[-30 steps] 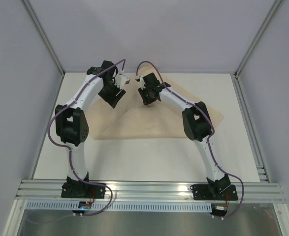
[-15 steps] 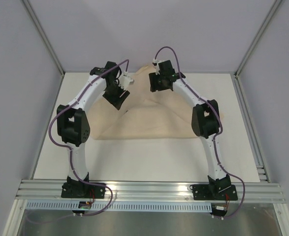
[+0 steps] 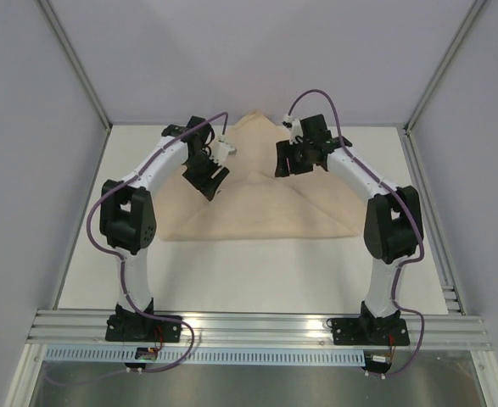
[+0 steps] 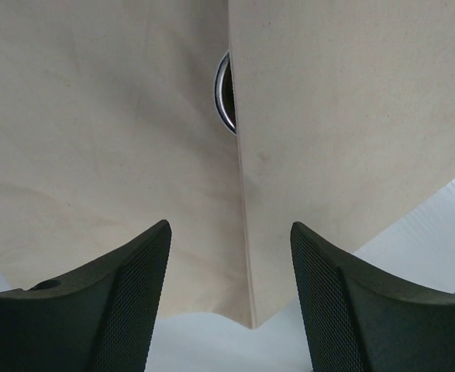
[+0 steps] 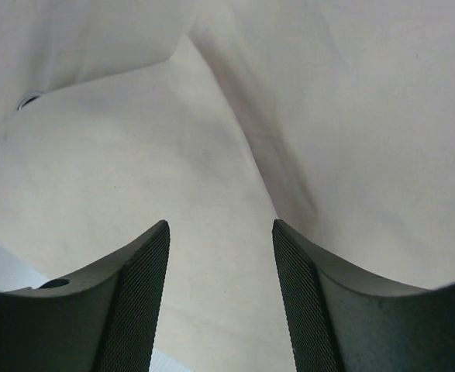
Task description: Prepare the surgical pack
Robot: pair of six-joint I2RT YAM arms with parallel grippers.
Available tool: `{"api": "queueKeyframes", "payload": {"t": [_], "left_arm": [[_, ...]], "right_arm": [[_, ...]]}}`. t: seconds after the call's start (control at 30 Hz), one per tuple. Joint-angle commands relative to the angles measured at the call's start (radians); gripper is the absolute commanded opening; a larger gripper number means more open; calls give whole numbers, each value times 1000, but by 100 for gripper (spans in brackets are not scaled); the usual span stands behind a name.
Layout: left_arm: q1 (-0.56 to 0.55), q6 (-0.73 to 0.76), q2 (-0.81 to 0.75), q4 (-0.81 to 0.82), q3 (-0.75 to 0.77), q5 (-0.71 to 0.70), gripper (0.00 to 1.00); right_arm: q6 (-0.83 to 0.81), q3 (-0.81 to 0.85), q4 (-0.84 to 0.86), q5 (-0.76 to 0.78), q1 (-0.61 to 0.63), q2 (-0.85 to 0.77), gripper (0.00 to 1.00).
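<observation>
Just below the left end effector lies the wrap sheet.

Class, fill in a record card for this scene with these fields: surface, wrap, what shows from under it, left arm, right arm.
Surface: white table
Wrap: tan wrap sheet, folded over in flaps, one flap edge lying over another
Showing from under it: curved steel rim at the flap edge; which item it belongs to cannot be told
Left arm: left pincer open, empty, above the flap edge
Right arm: right pincer open, empty, above a crease in the sheet
</observation>
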Motion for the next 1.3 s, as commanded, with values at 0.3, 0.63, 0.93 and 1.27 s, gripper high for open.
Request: {"api": "queueKeyframes", "payload": {"t": [0.3,0.63,0.93,1.27], "left_arm": [[-1,47,121,38,10,90,67],[-1,34,156,37,19,110,27],[0,15,148,49,43,29,0],[40,-20,144,61,63,-3,0]], "right_arm": [[-153,-89,-74,-252,-131,55,53],[-171,-77,-77,-261,-134,143,51],[-154,-38,-82,-293,-140,181,21],[-164,34,-153,-269,-140,201,20]]}}
